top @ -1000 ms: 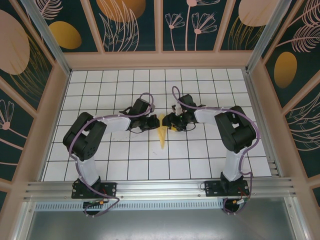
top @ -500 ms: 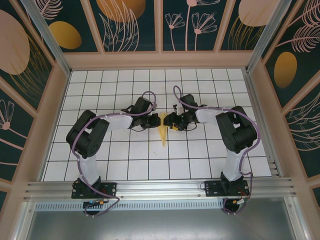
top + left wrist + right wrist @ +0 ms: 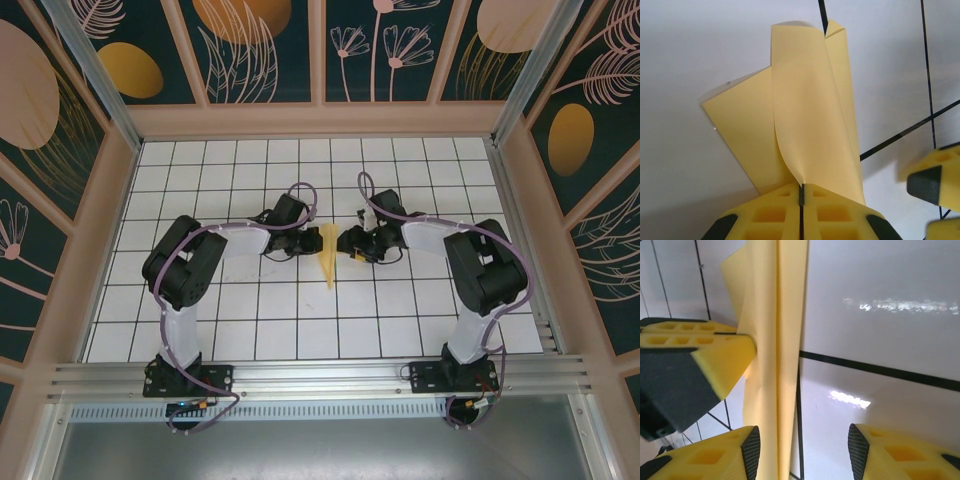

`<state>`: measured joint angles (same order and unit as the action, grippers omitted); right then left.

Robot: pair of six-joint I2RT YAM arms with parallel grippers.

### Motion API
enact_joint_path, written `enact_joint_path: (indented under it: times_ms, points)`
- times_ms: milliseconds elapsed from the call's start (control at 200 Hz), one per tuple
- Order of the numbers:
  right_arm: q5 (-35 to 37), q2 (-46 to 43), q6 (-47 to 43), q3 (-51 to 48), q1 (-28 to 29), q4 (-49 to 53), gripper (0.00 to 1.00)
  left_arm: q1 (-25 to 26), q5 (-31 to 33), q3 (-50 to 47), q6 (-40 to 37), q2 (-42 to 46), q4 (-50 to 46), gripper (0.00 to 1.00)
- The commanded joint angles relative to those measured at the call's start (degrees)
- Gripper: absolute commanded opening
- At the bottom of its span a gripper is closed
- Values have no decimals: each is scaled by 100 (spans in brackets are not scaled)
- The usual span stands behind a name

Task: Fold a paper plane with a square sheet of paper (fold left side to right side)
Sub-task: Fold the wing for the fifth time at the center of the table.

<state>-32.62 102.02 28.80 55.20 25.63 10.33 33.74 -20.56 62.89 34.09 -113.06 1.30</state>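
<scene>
The yellow paper plane (image 3: pixel 328 260) lies as a narrow dart on the white grid table (image 3: pixel 250 320), its point toward the near edge. My left gripper (image 3: pixel 312 243) meets its far end from the left. In the left wrist view that gripper (image 3: pixel 801 192) is shut, and one raised flap of the paper plane (image 3: pixel 810 115) is pinched between its yellow fingers. My right gripper (image 3: pixel 351 246) sits just right of the plane. The right wrist view shows it (image 3: pixel 804 447) open, its left finger (image 3: pixel 751 450) beside the paper plane (image 3: pixel 777 340) and both paper and table between the pads.
The left gripper's yellow fingers (image 3: pixel 705 357) press in from the left of the right wrist view. Wooden frame walls (image 3: pixel 520 200) ring the table. An aluminium rail (image 3: pixel 320 375) runs along the near edge by both arm bases.
The right gripper has drawn back a little to the right, off the paper. The left arm has reached further right, and the plane has shifted slightly right with it.
</scene>
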Motion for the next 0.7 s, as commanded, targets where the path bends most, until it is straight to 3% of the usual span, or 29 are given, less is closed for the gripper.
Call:
enact_joint_path:
  times_ms: [0,175,390,696]
  points:
    - [-189,-353,-62,-164,-2,-46,50,-47,-1,157,-156,-153,-25,9]
    - [-781,-443,138,-289,88,-459,44,-45,-44,186,-174,-149,-22,10]
    - [-798,-303,255,-270,224,-550,43,-50,-122,234,-190,-141,-32,11]
    - [-717,-107,390,-285,171,-933,54,-47,-244,265,-312,-32,-8,11]
